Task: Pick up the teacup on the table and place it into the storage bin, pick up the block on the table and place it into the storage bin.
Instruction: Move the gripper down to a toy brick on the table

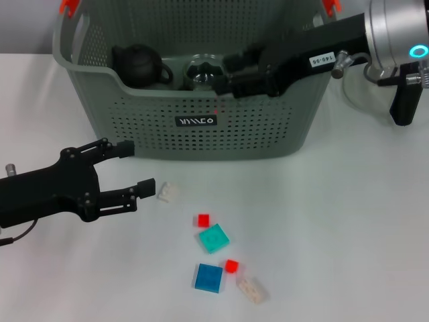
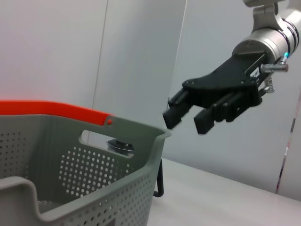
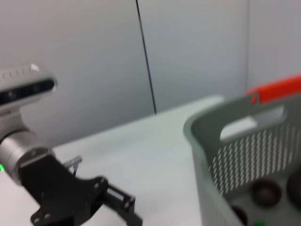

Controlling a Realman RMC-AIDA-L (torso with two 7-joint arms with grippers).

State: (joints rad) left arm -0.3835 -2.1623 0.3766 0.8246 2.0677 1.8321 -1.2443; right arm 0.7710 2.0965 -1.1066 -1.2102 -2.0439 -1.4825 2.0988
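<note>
From the head view I see the storage bin on the white tabletop, my right pincer spread, empty, over its interior near a glass teacup and a dark teapot; my left pincer gapes empty in front of the bin — blocks lie farther out. Left wrist view: bin rim, right pincer released above. Right wrist view: bin corner, left pincer beside it.

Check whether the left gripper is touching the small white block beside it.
Apart. In the head view, bare table shows between the open left gripper and the white block.
</note>
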